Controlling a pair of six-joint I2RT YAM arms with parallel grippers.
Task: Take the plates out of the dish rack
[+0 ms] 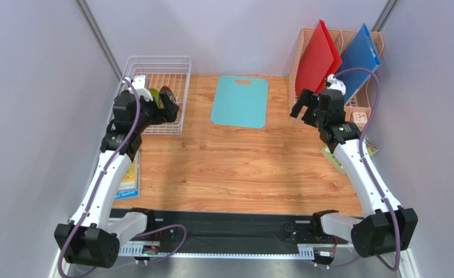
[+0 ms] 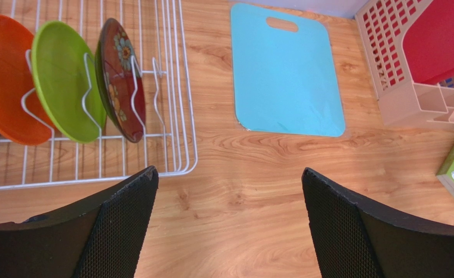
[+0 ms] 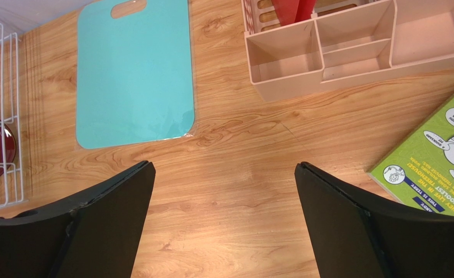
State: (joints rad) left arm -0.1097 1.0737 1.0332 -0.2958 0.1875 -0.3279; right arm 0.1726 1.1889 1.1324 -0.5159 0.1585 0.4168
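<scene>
the left hand [image 2: 229, 179] is wide open and holds nothing. the dish rack [image 2: 174, 116] sits on the desk [image 2: 241, 156] just ahead of it and to its left. in the rack an orange plate [image 2: 6, 75], a green plate [image 2: 64, 81] and a dark red plate [image 2: 122, 78] stand on edge, the red one nearest the hand. the right hand [image 3: 223, 174] is wide open and empty too, with a teal board [image 3: 133, 75] ahead of it.

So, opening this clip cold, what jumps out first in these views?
The orange plate, lime green plate and dark red patterned plate stand on edge in the white dish rack, far left. A teal cutting board lies flat at far centre; a red board and a blue board lean in the peach organizer, far right.
</scene>
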